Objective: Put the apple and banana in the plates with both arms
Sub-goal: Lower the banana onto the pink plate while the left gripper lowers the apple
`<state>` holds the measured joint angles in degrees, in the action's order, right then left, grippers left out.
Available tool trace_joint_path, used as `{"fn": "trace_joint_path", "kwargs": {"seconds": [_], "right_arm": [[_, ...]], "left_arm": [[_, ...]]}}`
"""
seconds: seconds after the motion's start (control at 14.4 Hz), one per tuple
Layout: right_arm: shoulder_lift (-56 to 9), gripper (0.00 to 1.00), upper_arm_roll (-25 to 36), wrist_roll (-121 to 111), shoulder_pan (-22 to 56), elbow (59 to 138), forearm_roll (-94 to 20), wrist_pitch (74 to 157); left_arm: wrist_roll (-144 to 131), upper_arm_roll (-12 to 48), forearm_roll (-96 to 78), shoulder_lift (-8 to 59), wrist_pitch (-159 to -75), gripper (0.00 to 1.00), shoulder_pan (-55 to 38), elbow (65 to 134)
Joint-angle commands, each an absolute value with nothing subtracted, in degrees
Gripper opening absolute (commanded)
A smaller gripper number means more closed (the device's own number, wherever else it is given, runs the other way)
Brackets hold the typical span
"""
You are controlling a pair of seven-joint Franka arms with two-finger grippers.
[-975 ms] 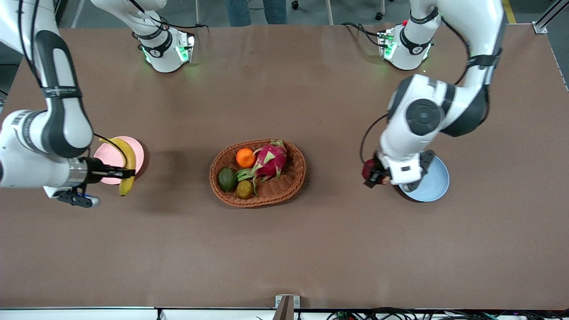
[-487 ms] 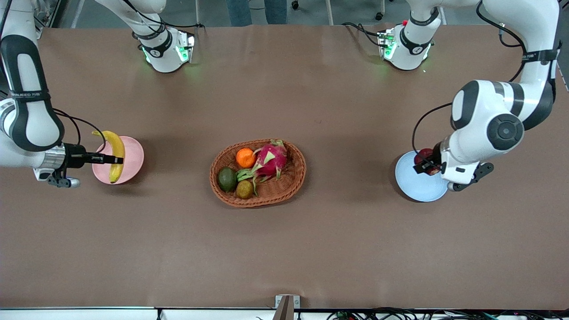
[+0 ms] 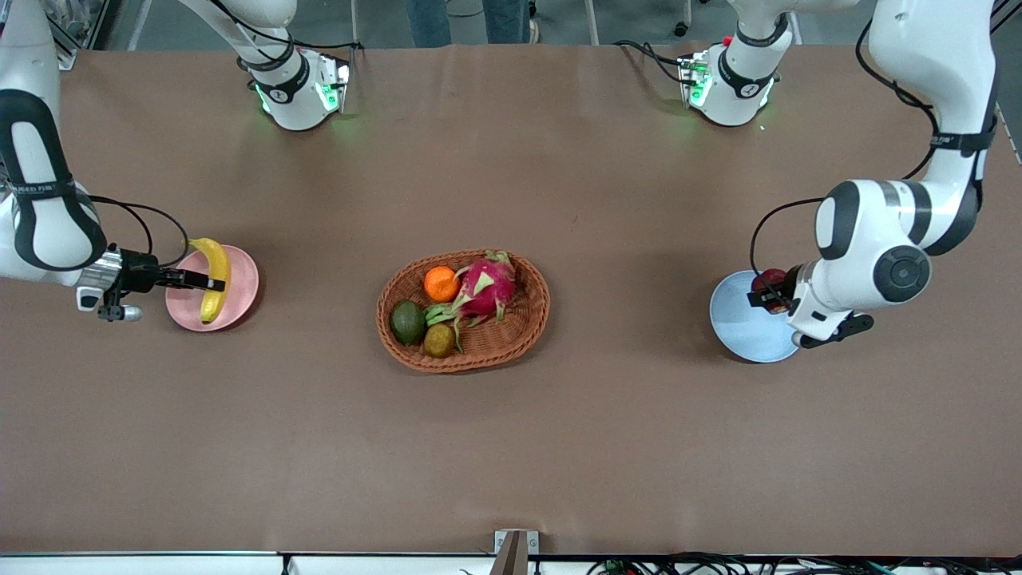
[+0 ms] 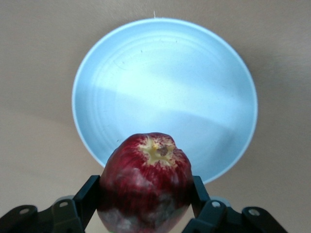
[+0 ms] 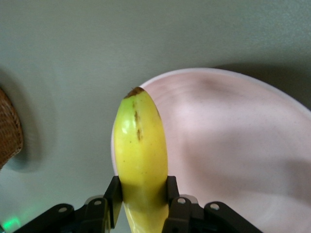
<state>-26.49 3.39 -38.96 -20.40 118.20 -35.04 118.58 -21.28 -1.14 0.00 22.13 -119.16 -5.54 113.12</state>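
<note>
My left gripper (image 3: 768,292) is shut on the dark red apple (image 3: 768,280) and holds it over the rim of the light blue plate (image 3: 738,331), at the edge toward the robots' bases. In the left wrist view the apple (image 4: 147,182) sits between the fingers (image 4: 87,196) with the blue plate (image 4: 165,87) below. My right gripper (image 3: 209,283) is shut on the yellow banana (image 3: 213,271) and holds it over the pale pink plate (image 3: 239,291). In the right wrist view the banana (image 5: 142,155) is clamped between the fingers (image 5: 114,194), over the pink plate (image 5: 233,145).
An oval brown wicker basket (image 3: 527,319) stands mid-table between the plates. It holds an orange (image 3: 440,283), a pink dragon fruit (image 3: 484,290) and two dark green fruits (image 3: 408,321). Its edge shows in the right wrist view (image 5: 8,128).
My left gripper carried the apple from beside the blue plate to over its rim and lowered. My right gripper drew the banana toward the right arm's end and lowered it over the pink plate.
</note>
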Motion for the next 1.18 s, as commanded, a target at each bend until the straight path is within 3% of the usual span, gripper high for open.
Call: {"fn": "trace_joint_path", "kwargs": {"seconds": [0.0,0.07,0.14,0.21,0.28,0.49,0.63,0.7,1.11], "right_arm": [[-27.7,0.03,2.3,-41.7,-22.0,118.7,-37.5,119.5],[-27.9,0.09,2.3,-41.7,-22.0,118.5,-37.5,119.6],[-27.9,0.33,2.3,-41.7,-21.8,118.4,-37.5,119.7],[-27.9,0.76,2.3,-41.7,-21.7,118.2,-37.5,119.9],[-27.9,1.0,2.3,-41.7,-21.4,118.0,-37.5,120.0],[-27.3,1.0,2.3,-41.7,-21.0,116.9,-37.5,119.4],[-25.8,1.0,2.4,-41.0,-19.3,115.6,-36.9,119.4],[-25.2,1.0,2.6,-40.3,-18.2,114.7,-36.7,119.4],[-19.2,1.0,2.5,-13.7,-10.8,108.3,-17.2,118.0]], "left_arm": [[-20.3,-0.8,0.9,23.2,-122.1,0.32,-4.7,114.6],[-20.3,-0.7,0.8,23.8,-123.0,0.32,-4.1,114.8],[-20.3,-0.7,0.9,24.3,-123.9,0.32,-4.0,114.7],[-20.3,-0.7,0.8,24.7,-124.7,0.34,-4.0,114.7],[-20.3,-0.7,0.8,25.1,-125.0,0.35,-4.1,114.5],[-20.3,-0.7,0.8,25.3,-125.4,0.46,-4.1,114.4],[-20.4,-0.7,0.8,24.8,-125.4,0.87,-4.3,114.0],[-20.4,-0.7,0.8,24.4,-125.4,0.99,-4.4,113.8],[-20.3,-0.5,0.3,19.6,-124.5,1.0,-4.2,111.4]]}}
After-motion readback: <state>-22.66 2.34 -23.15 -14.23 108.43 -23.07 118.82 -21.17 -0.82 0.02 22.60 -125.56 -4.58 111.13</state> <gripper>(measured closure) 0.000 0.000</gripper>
